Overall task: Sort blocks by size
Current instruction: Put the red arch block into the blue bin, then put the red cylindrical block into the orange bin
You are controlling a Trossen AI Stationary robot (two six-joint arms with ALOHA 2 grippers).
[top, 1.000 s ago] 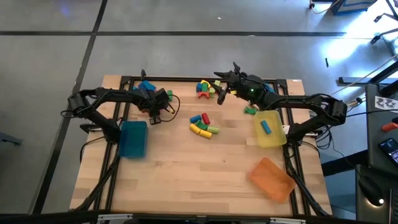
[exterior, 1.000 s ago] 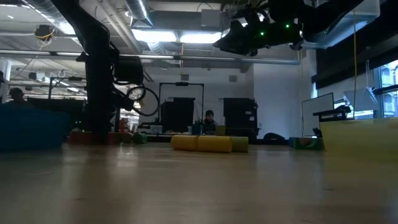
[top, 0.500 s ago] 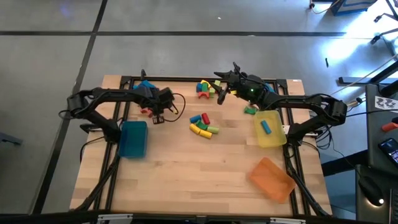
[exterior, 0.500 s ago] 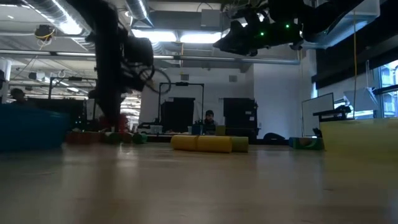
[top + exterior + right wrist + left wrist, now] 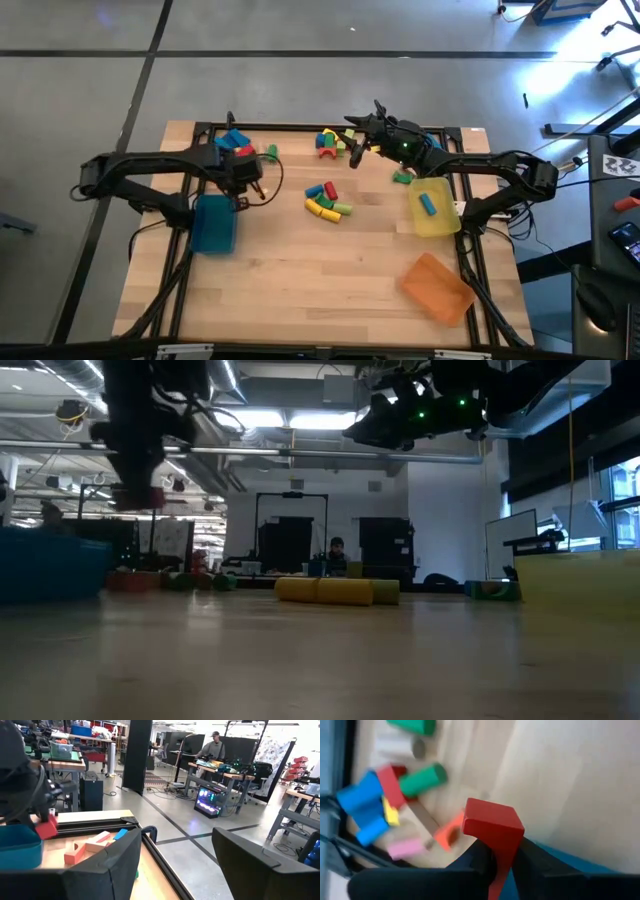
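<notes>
Left claw: closed on a red block, held up off the table just beside the far end of the teal tray, near the table's left edge — the block sits pinched between the two dark fingers.
Red block: in the low view it hangs under the left arm, clear of the tabletop.
Right claw: open, holding nothing, raised above the blocks at the middle of the far edge.
Far-left blocks: a blue, red and green cluster lies by the far-left corner, beyond the left claw.
Far-middle blocks: a red, blue, yellow and green group sits just beside the right claw.
Centre blocks: yellow, green, red and blue pieces lie together mid-table.
Yellow tray: near the right edge — one blue block inside.
Orange tray: toward the near-right corner.
</notes>
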